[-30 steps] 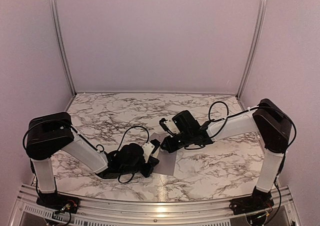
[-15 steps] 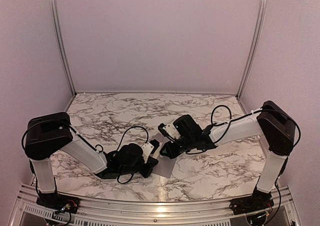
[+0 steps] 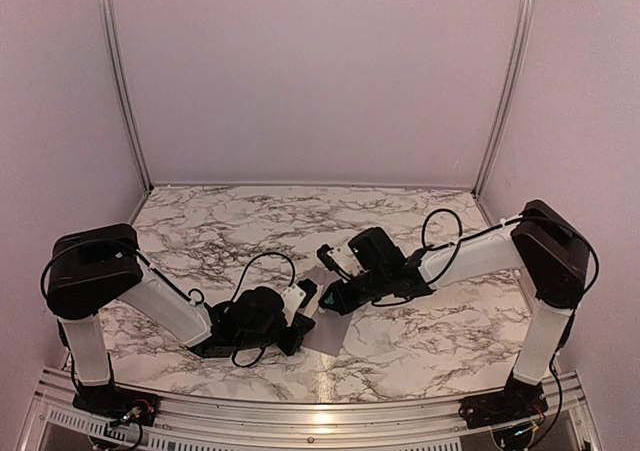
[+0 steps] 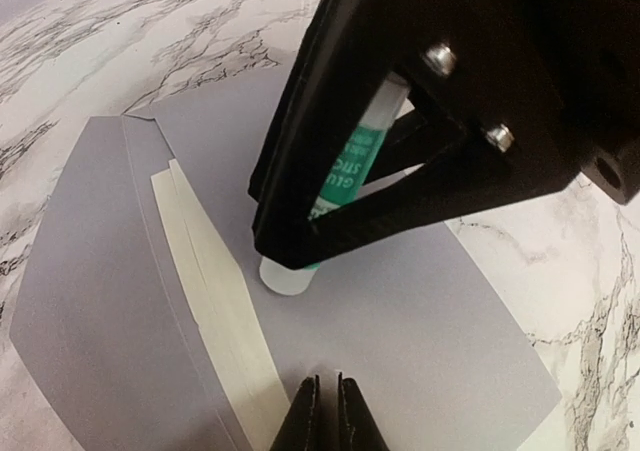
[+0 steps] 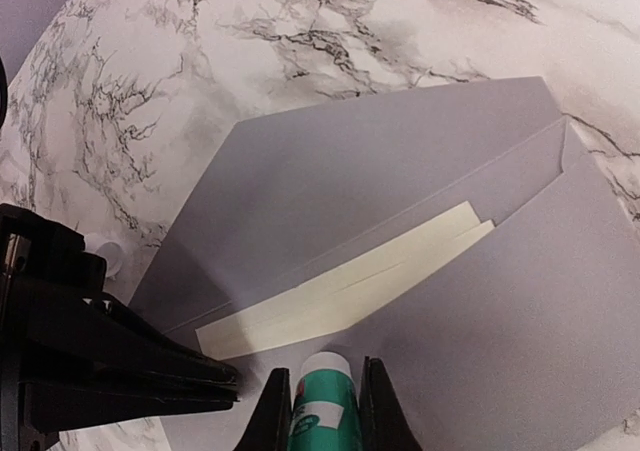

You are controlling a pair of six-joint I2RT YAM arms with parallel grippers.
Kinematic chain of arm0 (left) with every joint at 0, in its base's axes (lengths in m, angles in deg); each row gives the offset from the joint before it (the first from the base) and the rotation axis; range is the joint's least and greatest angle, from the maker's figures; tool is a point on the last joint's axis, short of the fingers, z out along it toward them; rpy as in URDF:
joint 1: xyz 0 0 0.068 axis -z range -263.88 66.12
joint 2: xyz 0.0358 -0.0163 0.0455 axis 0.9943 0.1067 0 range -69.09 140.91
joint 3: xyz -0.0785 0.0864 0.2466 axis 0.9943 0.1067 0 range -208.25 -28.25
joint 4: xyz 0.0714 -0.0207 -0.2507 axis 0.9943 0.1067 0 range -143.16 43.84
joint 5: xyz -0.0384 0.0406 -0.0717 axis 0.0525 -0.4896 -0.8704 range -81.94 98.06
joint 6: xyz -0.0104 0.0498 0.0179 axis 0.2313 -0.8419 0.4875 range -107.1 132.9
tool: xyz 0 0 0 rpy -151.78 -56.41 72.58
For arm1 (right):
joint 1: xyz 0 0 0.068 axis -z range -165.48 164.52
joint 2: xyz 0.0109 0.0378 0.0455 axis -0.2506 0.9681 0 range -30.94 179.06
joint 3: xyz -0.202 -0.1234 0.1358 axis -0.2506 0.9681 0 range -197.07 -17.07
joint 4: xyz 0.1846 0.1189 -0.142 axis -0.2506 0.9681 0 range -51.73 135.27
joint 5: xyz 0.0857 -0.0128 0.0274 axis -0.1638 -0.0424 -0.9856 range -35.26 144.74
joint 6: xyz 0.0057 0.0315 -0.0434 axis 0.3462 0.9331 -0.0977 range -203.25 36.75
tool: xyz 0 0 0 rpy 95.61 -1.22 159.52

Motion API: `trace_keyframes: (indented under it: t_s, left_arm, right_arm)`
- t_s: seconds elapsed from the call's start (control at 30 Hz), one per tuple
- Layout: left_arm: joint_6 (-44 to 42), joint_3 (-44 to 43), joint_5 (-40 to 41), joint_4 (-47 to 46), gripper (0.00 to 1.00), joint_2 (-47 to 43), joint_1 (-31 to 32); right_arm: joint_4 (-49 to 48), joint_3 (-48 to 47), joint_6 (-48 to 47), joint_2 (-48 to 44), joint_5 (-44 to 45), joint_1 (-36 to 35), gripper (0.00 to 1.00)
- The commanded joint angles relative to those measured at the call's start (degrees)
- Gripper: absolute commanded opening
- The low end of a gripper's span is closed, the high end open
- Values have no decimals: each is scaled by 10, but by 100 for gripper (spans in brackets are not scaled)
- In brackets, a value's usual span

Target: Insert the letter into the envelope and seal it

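The grey envelope [image 4: 400, 311] lies flat on the marble table with its triangular flap [image 5: 350, 171] open. The cream letter [image 5: 350, 286] sits inside it, and only a strip shows at the mouth [image 4: 215, 291]. My right gripper [image 5: 322, 376] is shut on a green-white glue stick [image 5: 325, 401]. The stick's pale tip [image 4: 285, 276] rests on the envelope's body just beside the letter strip. My left gripper [image 4: 324, 386] is shut with nothing between its fingers, its tips down on the envelope's body close to the stick. In the top view the two grippers [image 3: 305, 316] [image 3: 330, 296] meet over the envelope [image 3: 335, 336].
The marble table [image 3: 250, 221] is walled in by pale panels on three sides, with a metal rail along the near edge [image 3: 320, 411]. Black cables loop off both wrists over the table.
My right gripper has shifted a little left and down with the glue stick, closer to my left gripper. The left arm has barely moved.
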Motion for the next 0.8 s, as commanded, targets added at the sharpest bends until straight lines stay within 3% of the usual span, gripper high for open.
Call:
trace_keyframes:
  t_s: [0.0, 0.33, 0.57, 0.77]
  left_arm:
    - [-3, 15, -9, 66, 9, 7, -1]
    - [-3, 12, -8, 67, 9, 6, -1]
    - [-1, -6, -16, 90, 9, -38, -1]
    - [-10, -39, -33, 136, 14, -97, -2]
  right_arm:
    - [-11, -14, 1, 18, 21, 22, 0]
    - [-15, -30, -7, 28, 3, 25, 0]
    - [-47, -15, -16, -30, -58, 25, 0]
    - [-59, -1, -17, -86, -59, 29, 0]
